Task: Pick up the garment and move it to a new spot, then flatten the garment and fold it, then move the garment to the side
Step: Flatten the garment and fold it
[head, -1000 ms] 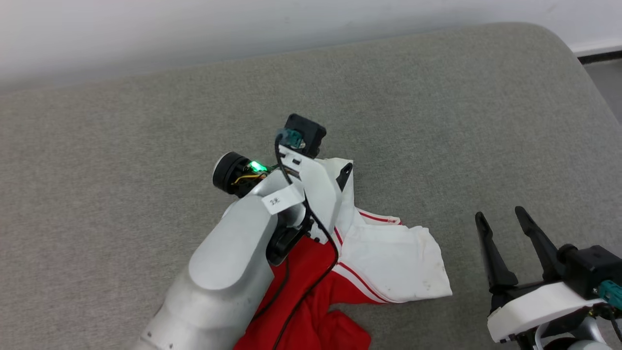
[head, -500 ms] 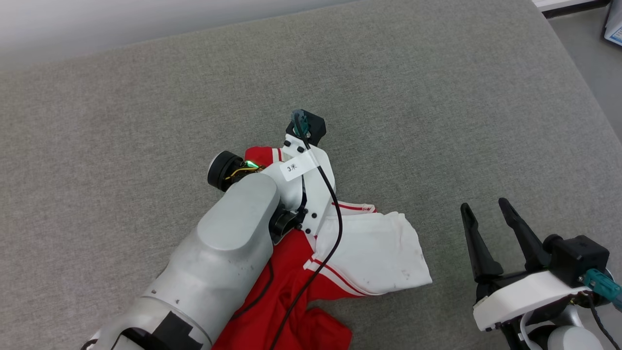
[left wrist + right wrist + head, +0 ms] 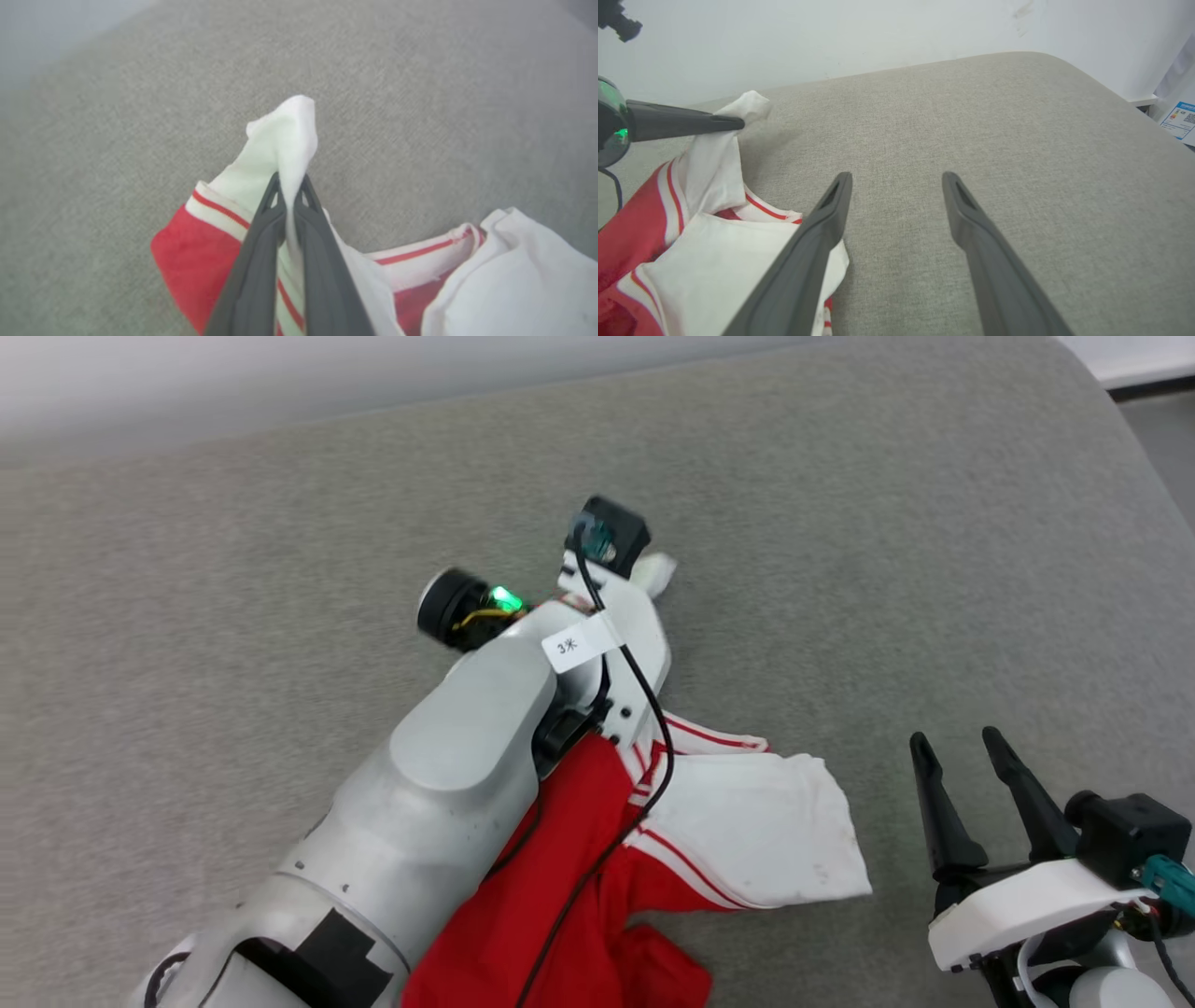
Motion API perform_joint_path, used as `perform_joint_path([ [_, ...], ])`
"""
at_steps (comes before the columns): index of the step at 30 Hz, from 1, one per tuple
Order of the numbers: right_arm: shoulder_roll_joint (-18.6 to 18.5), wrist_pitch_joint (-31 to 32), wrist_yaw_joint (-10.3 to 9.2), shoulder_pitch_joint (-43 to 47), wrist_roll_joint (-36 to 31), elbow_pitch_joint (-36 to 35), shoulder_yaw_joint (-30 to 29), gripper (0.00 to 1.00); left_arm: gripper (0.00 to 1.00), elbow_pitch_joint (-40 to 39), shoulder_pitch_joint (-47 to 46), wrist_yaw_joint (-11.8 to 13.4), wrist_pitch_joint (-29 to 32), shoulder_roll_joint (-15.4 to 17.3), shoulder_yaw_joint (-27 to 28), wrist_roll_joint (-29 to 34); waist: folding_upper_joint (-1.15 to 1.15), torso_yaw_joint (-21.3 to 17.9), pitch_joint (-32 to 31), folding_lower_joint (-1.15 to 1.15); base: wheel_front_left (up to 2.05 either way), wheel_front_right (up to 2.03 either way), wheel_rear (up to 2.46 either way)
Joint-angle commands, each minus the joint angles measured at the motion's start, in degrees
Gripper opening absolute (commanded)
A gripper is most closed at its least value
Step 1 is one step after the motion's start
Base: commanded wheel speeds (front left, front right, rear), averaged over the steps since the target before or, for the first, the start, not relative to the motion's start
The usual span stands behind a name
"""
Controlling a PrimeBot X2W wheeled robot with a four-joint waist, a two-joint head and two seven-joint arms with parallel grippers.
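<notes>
Your left gripper (image 3: 289, 179) has its jaws clenched on a white fold of the garment (image 3: 756, 826), and a tuft of white cloth pokes out past the fingertips. The pinched part is raised off the grey fabric surface (image 3: 233, 569). From there the garment trails back under your left forearm (image 3: 448, 775), its red body and red-striped trim bunched up and one white sleeve spread on the surface. Your right gripper (image 3: 952, 739) hovers to the garment's right, just beside that sleeve, with its jaws released and holding nothing. In the right wrist view one of its fingers overlaps the sleeve's edge, but you cannot tell whether they touch. A pale wall (image 3: 831, 37) stands beyond the garment.
</notes>
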Motion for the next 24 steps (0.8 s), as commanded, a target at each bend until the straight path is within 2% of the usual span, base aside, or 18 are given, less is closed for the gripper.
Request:
perform_joint_path([
  [1, 0.1, 0.38, -0.02, 0.62, -0.07, -0.34, -0.44, 1.0, 0.0, -1.65, -0.64, -0.06, -1.85, 0.27, 0.65, -0.17, 0.0, 2.63, -1.81, 0.0, 0.0, 0.0, 0.0],
  [5, 0.09, 1.46, -0.02, 1.49, -0.61, -1.07, -1.58, 1.0, 0.0, -7.28, 1.66, 0.64, -4.85, 2.9, 2.01, -0.74, 0.0, 5.72, -3.88, 0.0, 0.0, 0.0, 0.0],
  [9, 0.1, 2.52, -0.02, 2.77, -1.0, -1.93, -2.11, 1.0, 0.0, -15.28, 6.78, 2.9, -5.9, 7.26, 4.2, -2.27, 0.0, 8.29, -5.73, 0.0, 0.0, 0.0, 0.0],
  [14, 0.11, 3.89, -0.02, 4.31, -1.27, -3.11, -2.4, 1.0, 0.0, -26.45, 17.36, 8.21, -5.56, 14.38, 7.83, -4.69, 0.0, 10.65, -7.42, 0.0, 0.0, 0.0, 0.0],
  [15, 0.11, 3.89, -0.02, 4.31, -1.27, -3.11, -2.4, 1.0, 0.0, -26.45, 17.36, 8.21, -5.56, 14.38, 7.83, -4.69, 0.0, 10.65, -7.42, 0.0, 0.0, 0.0, 0.0],
  [19, 0.11, 4.93, -0.02, 5.02, -1.37, -3.78, -2.66, 1.0, 0.0, -33.24, 27.55, 13.46, -5.7, 19.15, 11.66, -7.78, 0.0, 11.82, -8.64, 0.0, 0.0, 0.0, 0.0],
  [24, 0.13, 6.05, -0.02, 6.0, -1.6, -4.6, -2.64, 1.0, 0.0, -37.31, 40.16, 18.61, -7.57, 21.5, 16.46, -12.59, 0.0, 12.6, -10.01, 0.0, 0.0, 0.0, 0.0],
])
